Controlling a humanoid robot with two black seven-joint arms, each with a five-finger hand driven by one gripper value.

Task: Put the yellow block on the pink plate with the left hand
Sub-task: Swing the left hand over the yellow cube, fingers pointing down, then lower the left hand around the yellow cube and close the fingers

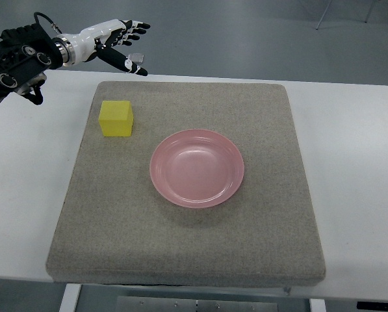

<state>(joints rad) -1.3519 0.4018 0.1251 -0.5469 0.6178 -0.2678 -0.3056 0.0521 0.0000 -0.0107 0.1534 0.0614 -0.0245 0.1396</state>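
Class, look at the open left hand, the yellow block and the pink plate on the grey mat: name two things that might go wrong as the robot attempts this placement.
1. The left hand hovers open beyond the mat's far edge, not over the yellow block; a misjudged descent might nudge the block instead of grasping it.
2. The pink plate has a sloped rim, so a block released near the edge could tip or slide off onto the grey mat.

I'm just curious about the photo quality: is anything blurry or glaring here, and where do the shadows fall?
Top view: even, soft lighting; yellow block and pink plate sharp, with faint sheen on the plate's rim; only slim shadows under them on the grey mat; left hand slightly soft.
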